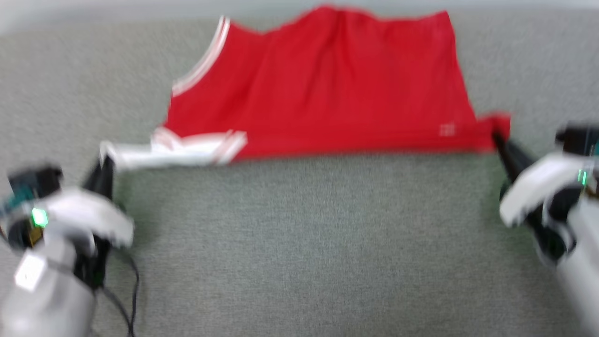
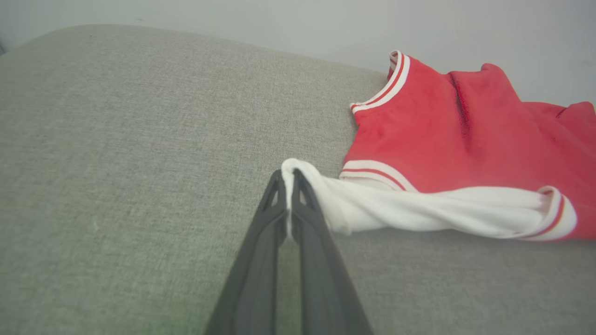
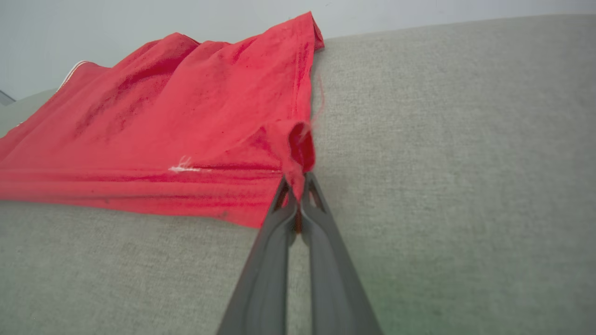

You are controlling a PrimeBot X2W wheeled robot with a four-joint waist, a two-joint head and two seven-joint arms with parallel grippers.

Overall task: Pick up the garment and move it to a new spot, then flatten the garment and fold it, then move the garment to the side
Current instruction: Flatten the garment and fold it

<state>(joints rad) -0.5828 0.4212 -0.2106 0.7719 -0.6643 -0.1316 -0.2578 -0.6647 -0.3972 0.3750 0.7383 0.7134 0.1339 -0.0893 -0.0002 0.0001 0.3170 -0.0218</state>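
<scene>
The shirt (image 1: 327, 84) lay spread toward 12 o'clock on the grey surface (image 1: 299, 243), with its near edge pulled taut. Left jaws, at its 8 o'clock, were pinched on the white sleeve (image 2: 419, 209); right jaws, at 4 o'clock, clamped the hem corner (image 3: 300, 144). Looked like the flatten step to me. Next move probably needs an even pull toward 6 o'clock from both sides, or it'll skew.

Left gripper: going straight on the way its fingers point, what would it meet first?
The garment's white sleeve, already pinched in the left gripper; beyond that, probably just bare grey cushion.
</scene>
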